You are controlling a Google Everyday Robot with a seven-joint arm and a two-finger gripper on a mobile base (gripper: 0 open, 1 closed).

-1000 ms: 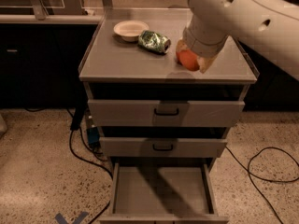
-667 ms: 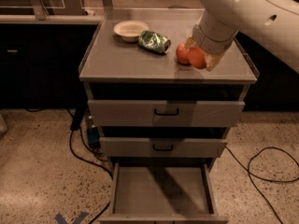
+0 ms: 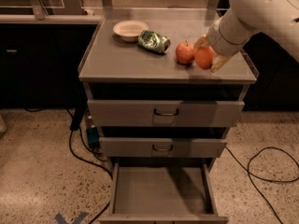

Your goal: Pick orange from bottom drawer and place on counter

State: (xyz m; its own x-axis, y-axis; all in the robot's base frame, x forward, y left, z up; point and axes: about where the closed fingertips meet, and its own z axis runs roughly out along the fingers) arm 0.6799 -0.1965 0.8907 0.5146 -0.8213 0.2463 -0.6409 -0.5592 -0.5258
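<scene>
The biggest thing I see is the grey cabinet (image 3: 163, 113), and its flat top is the counter (image 3: 117, 62). Down low, the bottom drawer (image 3: 159, 190) is pulled out toward me, and I see only its plain grey floor. My white arm (image 3: 261, 8) comes in from the far right. At its end the gripper (image 3: 209, 55) is over the right side of the counter. Its jaws are closed around the orange (image 3: 204, 58), with one finger on the far side and one on the near side. The orange is low over the counter, just right of the red apple (image 3: 185, 52) (I cannot tell if the two touch, or if the orange sits on the top yet). Further left are a crushed green can (image 3: 153, 41) and a small pale bowl (image 3: 130, 29).

I think the orange is light and firm, with a smooth skin that can slip. It is round, so it may roll when I let it go. The best hold is across its middle, the widest part, with a soft squeeze so it does not bruise.
</scene>
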